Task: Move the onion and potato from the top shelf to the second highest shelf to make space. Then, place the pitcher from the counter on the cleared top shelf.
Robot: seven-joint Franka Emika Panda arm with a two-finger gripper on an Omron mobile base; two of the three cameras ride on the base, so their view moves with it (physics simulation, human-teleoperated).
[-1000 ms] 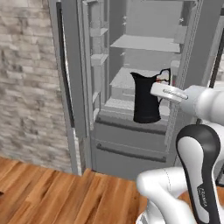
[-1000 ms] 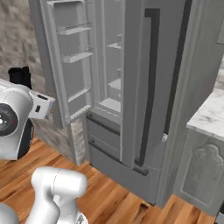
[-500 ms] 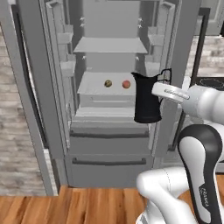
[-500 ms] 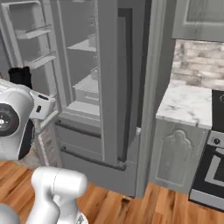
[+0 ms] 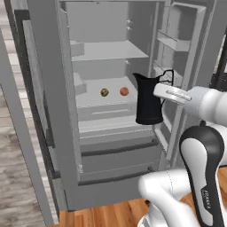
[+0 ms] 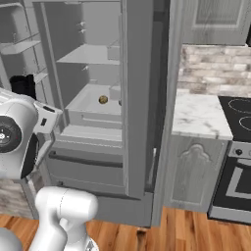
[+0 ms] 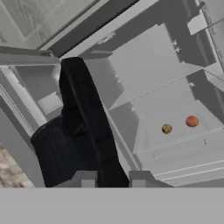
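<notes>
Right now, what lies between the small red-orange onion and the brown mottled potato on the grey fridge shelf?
Nothing: in the left base view, bare grey shelf separates the red-orange onion from the brown mottled potato.

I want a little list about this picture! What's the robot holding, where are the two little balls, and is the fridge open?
tool: shut on the pitcher's handle
pitcher: black, held upright in the air before the open fridge
onion: red-orange, on the second highest shelf
potato: brown-yellow, on that shelf too, beside the onion, apart from it
top shelf: nothing visible on it
fridge door: open
</notes>
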